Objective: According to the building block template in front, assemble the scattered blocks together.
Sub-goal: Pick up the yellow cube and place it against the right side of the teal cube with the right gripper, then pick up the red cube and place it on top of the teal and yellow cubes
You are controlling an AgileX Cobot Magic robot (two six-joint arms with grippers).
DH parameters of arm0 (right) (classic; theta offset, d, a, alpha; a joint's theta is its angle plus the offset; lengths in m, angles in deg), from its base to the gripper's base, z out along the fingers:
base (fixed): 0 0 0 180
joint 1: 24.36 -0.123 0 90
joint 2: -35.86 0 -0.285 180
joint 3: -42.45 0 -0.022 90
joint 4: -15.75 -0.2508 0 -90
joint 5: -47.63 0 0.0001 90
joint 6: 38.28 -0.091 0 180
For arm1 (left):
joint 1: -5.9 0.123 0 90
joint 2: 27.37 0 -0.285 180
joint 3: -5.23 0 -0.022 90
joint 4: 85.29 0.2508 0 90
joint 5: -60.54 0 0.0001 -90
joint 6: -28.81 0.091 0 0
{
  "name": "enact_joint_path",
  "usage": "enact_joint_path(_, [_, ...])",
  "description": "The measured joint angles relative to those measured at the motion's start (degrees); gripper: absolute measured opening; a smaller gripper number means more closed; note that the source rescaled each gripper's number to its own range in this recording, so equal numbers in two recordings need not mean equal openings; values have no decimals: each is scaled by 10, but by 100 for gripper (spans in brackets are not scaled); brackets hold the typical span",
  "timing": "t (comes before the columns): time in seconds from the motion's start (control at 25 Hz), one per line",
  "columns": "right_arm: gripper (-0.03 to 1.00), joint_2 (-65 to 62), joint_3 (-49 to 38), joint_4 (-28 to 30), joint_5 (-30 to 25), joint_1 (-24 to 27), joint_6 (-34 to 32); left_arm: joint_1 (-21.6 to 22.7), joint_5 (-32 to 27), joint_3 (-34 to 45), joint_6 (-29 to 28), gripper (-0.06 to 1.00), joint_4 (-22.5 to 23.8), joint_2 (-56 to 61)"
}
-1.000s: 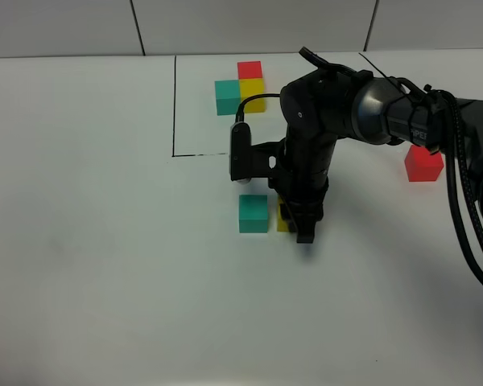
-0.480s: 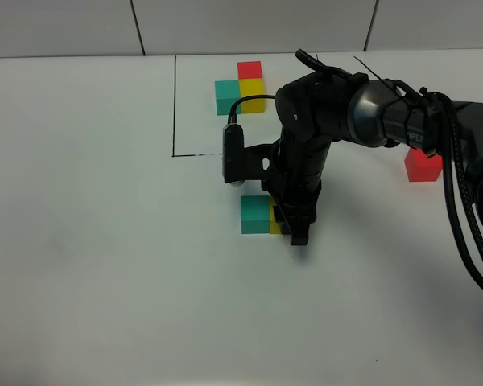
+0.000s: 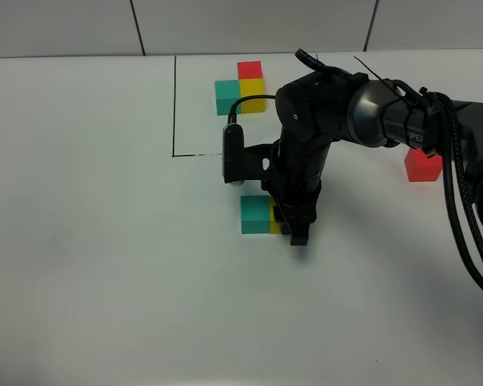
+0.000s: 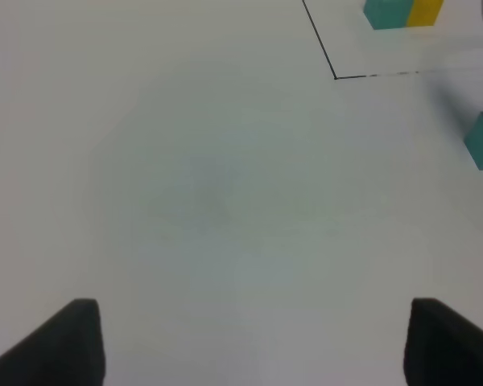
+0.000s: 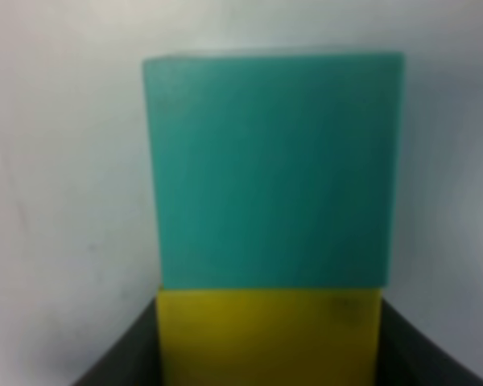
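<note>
Exterior high view: the teal cube (image 3: 254, 214) and yellow cube (image 3: 274, 223) of the scattered blocks sit face to face mid-surface, yellow at teal's 3 o'clock.
The right tool (image 3: 299, 233) is clamped narrow on the yellow cube, and the right wrist view shows the two faces flush with edges aligned. The red cube (image 3: 423, 165) lies well apart, between 2 and 3 o'clock, partly hidden by the arm. The building block template (image 3: 241, 87) sits at 12 o'clock inside its black line (image 3: 175, 104), whose near edge runs between template and pair. White surface (image 3: 105, 265) lies open from 5 round to 10 o'clock, and a tiled wall (image 3: 64, 24) closes the far edge. The left tool (image 4: 253, 342) hangs wide over bare surface.
</note>
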Motion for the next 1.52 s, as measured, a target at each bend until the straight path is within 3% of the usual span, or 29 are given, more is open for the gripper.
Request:
enact_joint_path(0.76, [4,0,0,0,0,0,-6,0,0,0,0,80,0,0])
enact_joint_path(0.88, [20,6,0,-9,3,-1,-11,0,0,0,0,80,0,0])
enact_joint_path(1.08, [61,1,-1,-8,0,-1,-18,0,0,0,0,80,0,0])
enact_joint_path(1.24, [84,-25,-1,19,-11,-1,-67,0,0,0,0,80,0,0])
enact_joint_path(1.36, [94,-55,-1,66,-33,3,-132,0,0,0,0,80,0,0])
enact_joint_path(1.52, [96,-93,-1,121,-25,41,-264,0,0,0,0,80,0,0])
